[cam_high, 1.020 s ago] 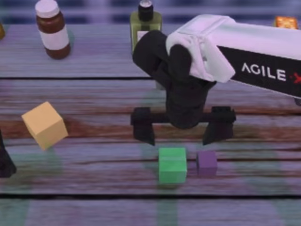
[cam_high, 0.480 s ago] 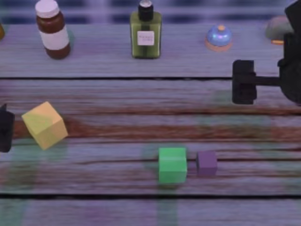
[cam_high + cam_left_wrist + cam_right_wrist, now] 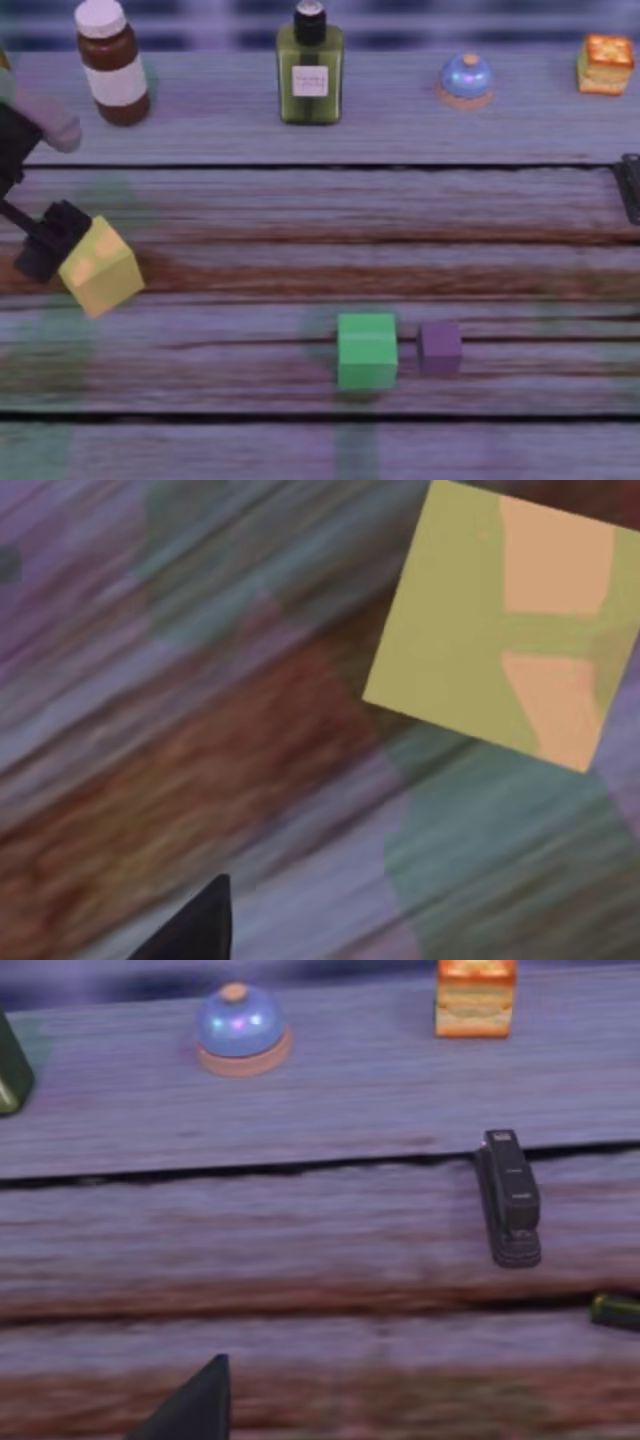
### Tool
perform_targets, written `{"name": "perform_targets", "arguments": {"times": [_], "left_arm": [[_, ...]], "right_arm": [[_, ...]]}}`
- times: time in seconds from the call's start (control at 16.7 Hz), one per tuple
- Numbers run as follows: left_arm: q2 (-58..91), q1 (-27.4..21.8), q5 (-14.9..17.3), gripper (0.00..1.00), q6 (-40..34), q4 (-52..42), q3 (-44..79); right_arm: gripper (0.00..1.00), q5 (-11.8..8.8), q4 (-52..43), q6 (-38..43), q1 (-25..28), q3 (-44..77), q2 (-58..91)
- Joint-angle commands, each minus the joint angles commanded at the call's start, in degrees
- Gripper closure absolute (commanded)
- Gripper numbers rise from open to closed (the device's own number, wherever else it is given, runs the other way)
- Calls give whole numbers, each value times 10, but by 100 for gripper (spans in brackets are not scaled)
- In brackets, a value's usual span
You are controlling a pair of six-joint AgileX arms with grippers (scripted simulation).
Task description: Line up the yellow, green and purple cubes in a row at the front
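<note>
The yellow cube (image 3: 102,270) sits turned at an angle at the table's left; it also fills the upper corner of the left wrist view as the yellow cube (image 3: 500,620). My left gripper (image 3: 55,240) hovers at its left side, open and holding nothing, with one dark fingertip (image 3: 205,930) showing. The green cube (image 3: 367,350) and the purple cube (image 3: 440,345) stand side by side at the front middle, a small gap between them. My right gripper (image 3: 285,1430) is out of the top view, open over the right back of the table, with only one fingertip (image 3: 200,1405) visible.
Along the back stand a brown bottle (image 3: 110,60), a green bottle (image 3: 310,65), a blue bell (image 3: 466,80) and a small yellow block with an orange top (image 3: 606,62). A black stapler (image 3: 510,1200) lies near the right edge.
My right arm has pulled away from above the green and purple cubes and left the top view at the right. My left gripper has come in from the left edge to the yellow cube.
</note>
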Motion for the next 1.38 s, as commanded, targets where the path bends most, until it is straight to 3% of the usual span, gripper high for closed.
{"name": "perform_targets", "arguments": {"times": [0.3,0.6,1.08,1.38], "left_arm": [[202,-14,1,0,79,-110,160],[311,-21,2,0,122,-165,255],[329,-20,2,0,129,-162,261],[374,-20,3,0,129,-49,200]], "right_arm": [[0,-43,131,-69,-73,-176,-189],[0,-82,212,-97,-109,-262,-293],[0,-87,222,-100,-113,-271,-303],[0,-87,222,-100,-113,-271,-303]]}}
